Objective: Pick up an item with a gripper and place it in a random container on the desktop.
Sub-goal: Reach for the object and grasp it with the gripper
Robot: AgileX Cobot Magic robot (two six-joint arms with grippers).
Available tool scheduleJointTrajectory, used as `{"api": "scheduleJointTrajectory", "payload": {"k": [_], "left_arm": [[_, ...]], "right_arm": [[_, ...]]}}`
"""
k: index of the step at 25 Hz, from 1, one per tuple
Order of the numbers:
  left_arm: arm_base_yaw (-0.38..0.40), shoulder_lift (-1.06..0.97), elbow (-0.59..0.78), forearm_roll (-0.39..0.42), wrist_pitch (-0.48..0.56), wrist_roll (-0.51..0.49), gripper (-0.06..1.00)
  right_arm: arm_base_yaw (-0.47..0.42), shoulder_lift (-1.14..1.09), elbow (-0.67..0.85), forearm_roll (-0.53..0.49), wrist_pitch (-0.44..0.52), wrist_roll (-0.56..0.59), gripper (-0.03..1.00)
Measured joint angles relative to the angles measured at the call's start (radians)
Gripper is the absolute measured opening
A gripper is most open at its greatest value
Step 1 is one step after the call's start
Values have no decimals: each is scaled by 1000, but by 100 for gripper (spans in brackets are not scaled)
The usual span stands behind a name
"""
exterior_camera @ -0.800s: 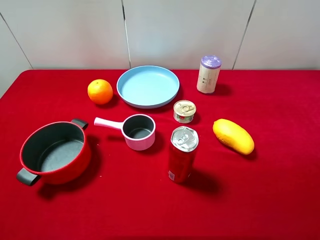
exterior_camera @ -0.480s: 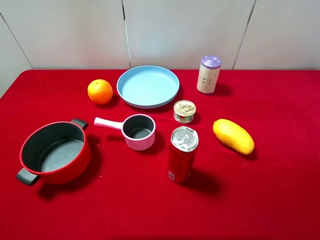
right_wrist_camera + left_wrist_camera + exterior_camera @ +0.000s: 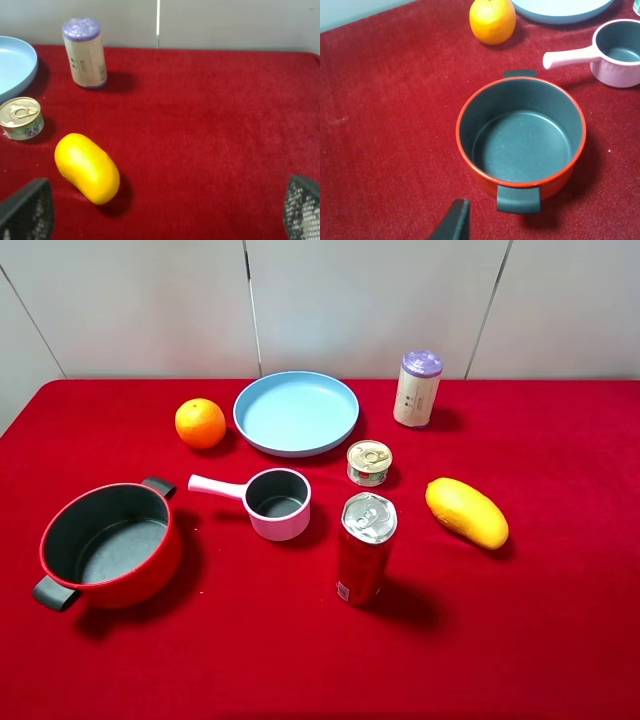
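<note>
The tall red can [image 3: 365,550] with a silver top stands upright on the red cloth desktop [image 3: 530,640], just right of the small pink saucepan [image 3: 278,502]. The saucepan's handle points left, and the pan also shows in the left wrist view [image 3: 620,55]. No arm shows in the exterior high view. My right gripper [image 3: 165,205] is open and empty, its fingers wide apart over the cloth near a yellow mango [image 3: 87,167]. Of my left gripper only one black finger [image 3: 456,220] shows, near the red pot [image 3: 485,177]. The can is out of both wrist views.
The red two-handled pot [image 3: 150,580] stands front left. An orange [image 3: 200,423], a blue plate [image 3: 295,412] and a purple-lidded canister [image 3: 417,388] stand at the back. A short gold-lidded tin [image 3: 369,462] sits behind the can, and the mango [image 3: 466,511] lies to its right.
</note>
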Motion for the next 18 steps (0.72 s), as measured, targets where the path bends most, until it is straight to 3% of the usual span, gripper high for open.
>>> {"api": "scheduleJointTrajectory", "payload": {"k": [18], "left_arm": [[0, 0, 0, 0, 0, 0, 99]], "right_arm": [[0, 0, 0, 0, 0, 0, 69]]}}
